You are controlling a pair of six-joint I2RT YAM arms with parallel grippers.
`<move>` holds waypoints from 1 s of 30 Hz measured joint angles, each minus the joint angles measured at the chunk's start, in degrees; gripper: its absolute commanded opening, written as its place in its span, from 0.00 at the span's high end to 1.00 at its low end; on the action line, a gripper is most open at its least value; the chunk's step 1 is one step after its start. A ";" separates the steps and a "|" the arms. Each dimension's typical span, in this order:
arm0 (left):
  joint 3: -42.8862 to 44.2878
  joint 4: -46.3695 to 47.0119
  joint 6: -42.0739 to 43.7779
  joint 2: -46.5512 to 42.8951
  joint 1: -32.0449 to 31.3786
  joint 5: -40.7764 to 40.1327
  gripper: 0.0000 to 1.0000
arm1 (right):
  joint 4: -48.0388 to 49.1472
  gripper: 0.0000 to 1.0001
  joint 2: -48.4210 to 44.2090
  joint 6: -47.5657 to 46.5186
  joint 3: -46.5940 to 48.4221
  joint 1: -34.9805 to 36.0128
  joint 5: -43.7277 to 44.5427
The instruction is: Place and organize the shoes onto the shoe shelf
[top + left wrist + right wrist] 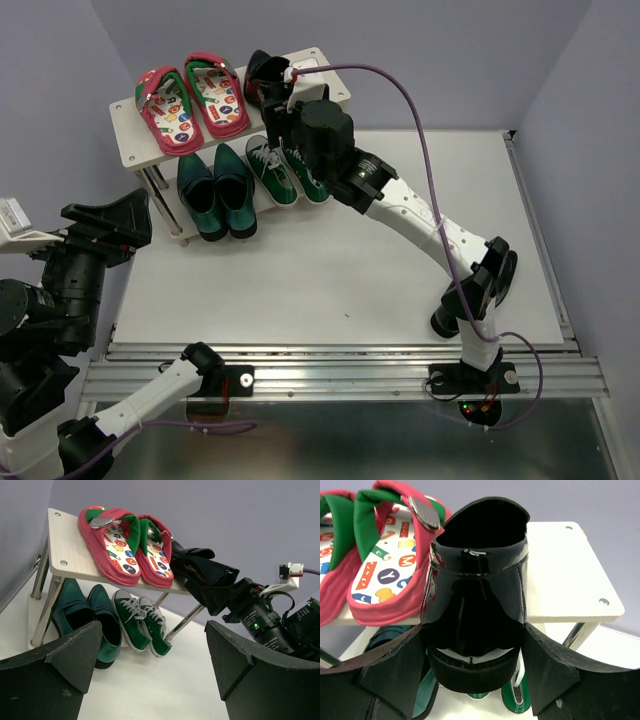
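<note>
Fingers (390, 675) of your right gripper (472, 667) are clamped on either side of a glossy black dress shoe (475, 595). They hold it over the right end of the top board of the shoe shelf (565, 580), just beside the red flip-flops (385, 580). I cannot tell from these views whether its sole touches the board.

I judge this to be the set-down. Before you let go, level the shoe so the sole lies flat, and square it with the flip-flops. Leave bare board on its right, since a partner shoe will probably need that space; I see a second black shoe on the table, partly hidden behind your right arm. Lower gently, open the jaws only a little, then lift straight up so the glossy sides do not drag the shoe off the edge.

On the lower tier the teal dress shoes (218, 195) sit at the left and the green sneakers (285, 170) next to them, both paired. Your left gripper (155, 670) hangs with fingers spread wide, holding nothing, well to the left of the shelf; it can stay out of the way.
</note>
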 measured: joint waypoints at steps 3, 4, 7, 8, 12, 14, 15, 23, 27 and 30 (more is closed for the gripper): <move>0.00 0.00 0.00 0.00 0.00 0.00 0.05 | 0.76 0.96 0.68 -0.85 1.60 0.00 -0.02; 0.00 0.00 0.00 0.00 0.00 0.00 0.05 | 0.87 0.96 0.98 -1.16 2.10 0.00 -0.17; 0.00 0.00 0.00 0.02 0.00 0.02 0.05 | 1.20 0.96 2.38 -2.27 3.78 0.02 -0.50; 0.00 0.00 -0.02 0.00 0.00 0.02 0.05 | 1.31 0.98 2.75 -2.56 4.02 0.02 -0.59; 0.00 0.00 -0.07 0.00 0.00 0.04 0.05 | 1.46 0.99 4.17 -4.07 4.17 -0.26 -1.51; 0.00 -0.02 -0.13 0.00 0.00 0.02 0.05 | 2.51 0.99 4.31 -4.46 3.28 -0.35 -2.40; 0.00 -0.02 -0.20 0.00 0.00 0.02 0.05 | 4.26 0.99 4.09 -4.79 1.68 -0.61 -2.99; -0.02 -0.24 -0.28 0.00 0.00 0.02 0.05 | 17.00 0.99 -0.28 -5.51 -12.39 -1.51 -6.93; -0.07 -0.28 -0.35 0.00 0.00 0.02 0.05 | 18.51 0.99 -0.48 -5.27 -13.33 -1.84 -8.22; -0.07 -0.46 -0.44 0.00 0.00 0.00 0.05 | 19.30 0.99 -0.55 -5.05 -13.81 -2.01 -8.85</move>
